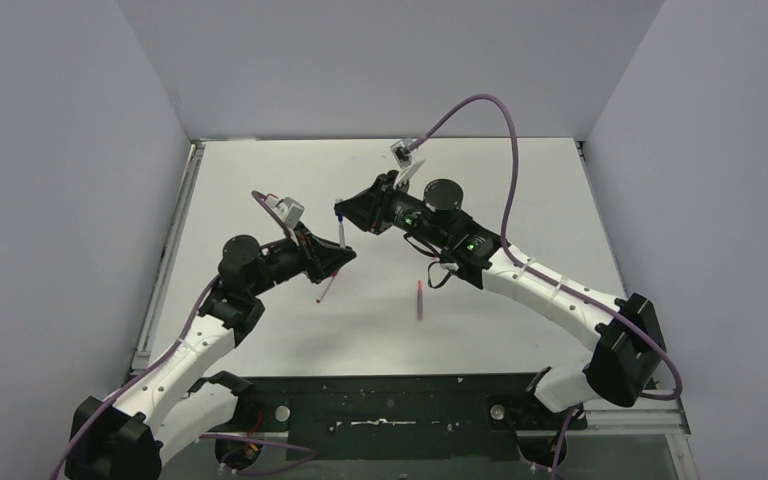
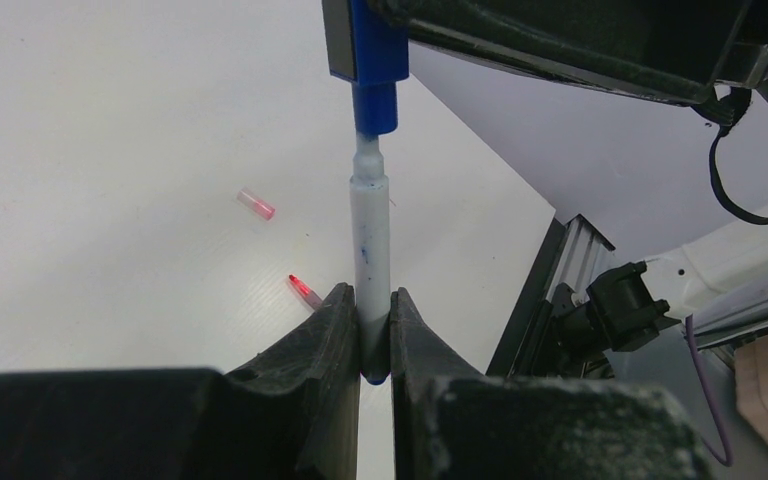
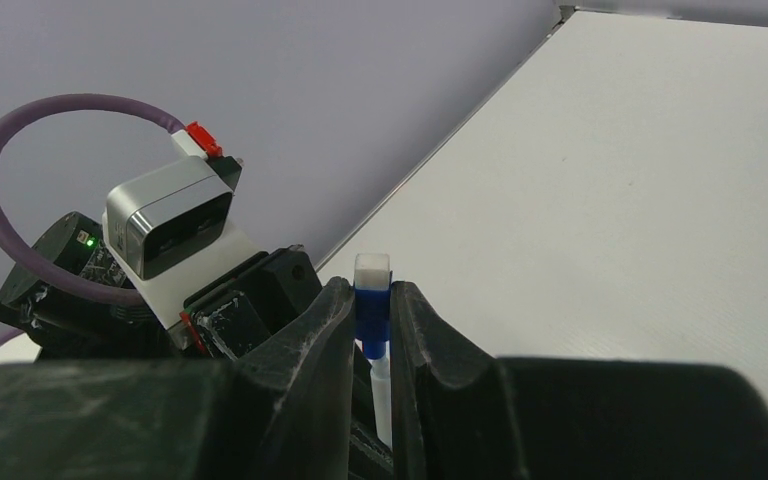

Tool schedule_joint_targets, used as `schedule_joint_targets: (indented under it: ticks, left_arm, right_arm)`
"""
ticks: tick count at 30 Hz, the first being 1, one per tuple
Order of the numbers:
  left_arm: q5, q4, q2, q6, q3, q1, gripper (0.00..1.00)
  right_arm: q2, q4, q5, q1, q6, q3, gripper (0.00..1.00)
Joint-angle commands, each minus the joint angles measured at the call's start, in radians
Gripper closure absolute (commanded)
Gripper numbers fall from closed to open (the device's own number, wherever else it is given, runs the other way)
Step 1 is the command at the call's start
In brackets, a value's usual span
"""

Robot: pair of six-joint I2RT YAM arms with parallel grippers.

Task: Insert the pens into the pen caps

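Looking from the left, I see my left claw [image 2: 375, 315] pressed tight on the lower barrel of the whitish pen [image 2: 371, 235], holding it off the tabletop [image 1: 520, 200]. The pen's far end meets the blue cap [image 2: 377, 55], which my right claw [image 3: 371, 305] pinches between narrowly parted fingers. I cannot tell how deep the tip sits. Below the left claw, a red-tipped pen [image 1: 326, 289] lies on the tabletop. Further right, the pinkish-red pen [image 1: 420, 300] lies with a pale pink cap near its tip.
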Motion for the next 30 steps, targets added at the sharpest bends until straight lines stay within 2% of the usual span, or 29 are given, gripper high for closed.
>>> schedule_joint_targets:
  ticks: [1,17,30]
  left_arm:
    - [-0.005,0.016,-0.005,0.007,0.054,0.027,1.00]
    - [0.012,0.007,0.003,0.013,0.068,0.037,1.00]
    - [0.011,-0.174,-0.001,0.158,0.143,0.036,1.00]
  right_arm:
    - [-0.068,0.029,-0.030,0.003,-0.010,-0.008,1.00]
    - [-0.031,0.018,-0.039,0.008,-0.014,0.018,1.00]
    - [0.001,-0.103,-0.048,0.006,-0.066,0.067,1.00]
